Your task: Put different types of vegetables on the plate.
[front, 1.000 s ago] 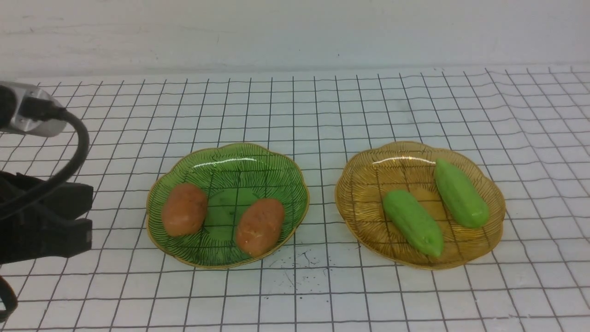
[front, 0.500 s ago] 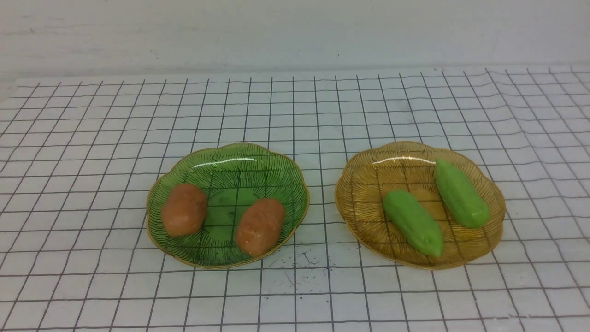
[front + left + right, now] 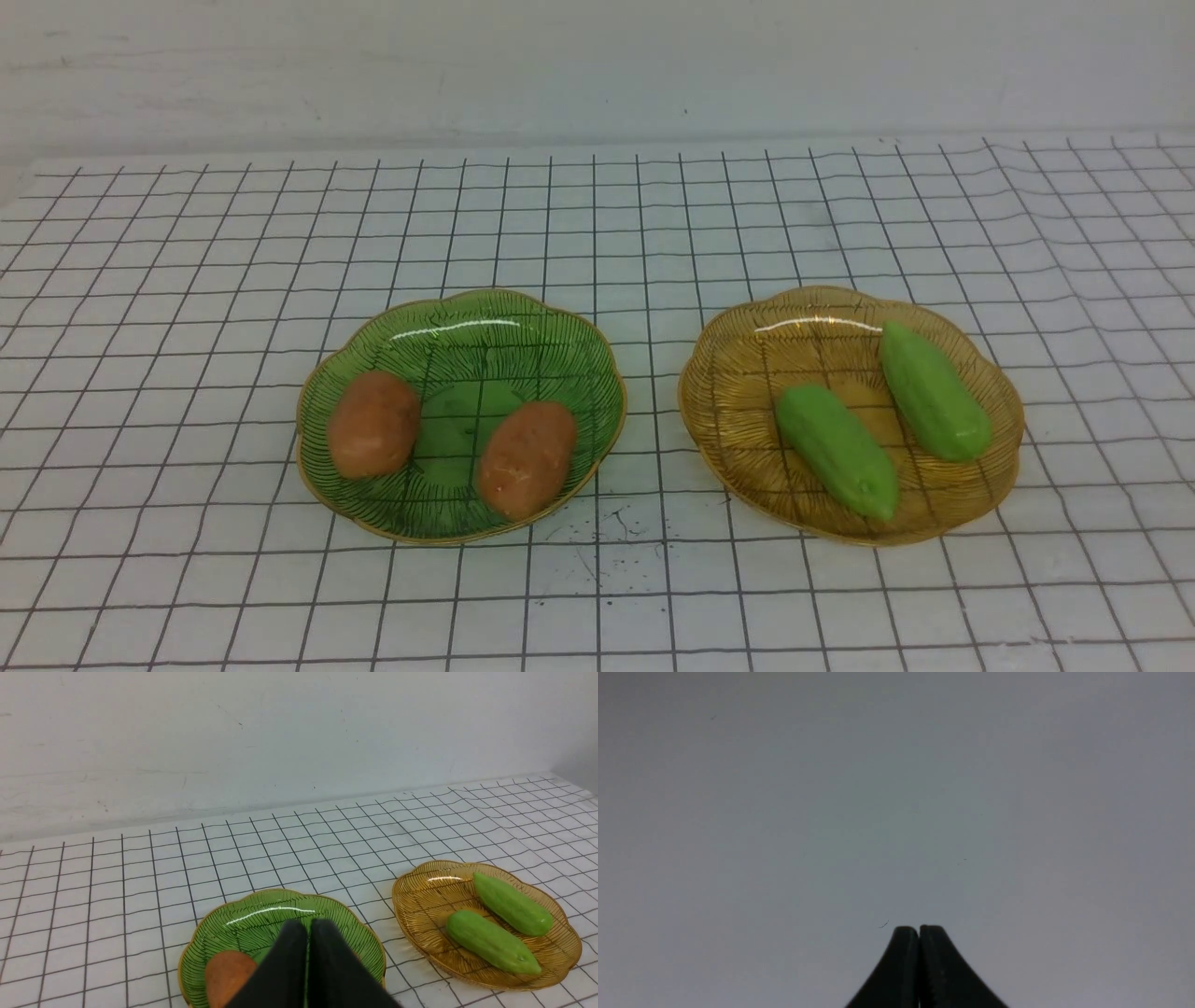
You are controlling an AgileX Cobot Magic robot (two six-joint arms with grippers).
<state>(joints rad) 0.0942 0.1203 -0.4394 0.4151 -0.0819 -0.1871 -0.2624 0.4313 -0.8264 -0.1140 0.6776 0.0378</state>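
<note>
The left gripper (image 3: 308,926) is pinched closed with nothing in it, raised high, well away from the green plate (image 3: 523,322). The right gripper (image 3: 919,929) is closed and empty too, and sees only a blank wall. Two potatoes (image 3: 527,459) lie apart on the green plate. Two gourds (image 3: 836,450) lie side by side on the yellow plate (image 3: 738,373). Each plate has only one kind. The toys look smooth, so I think one could slip out and roll across the bench (image 3: 597,215). A gripper coming down closed would just bump things.
</note>
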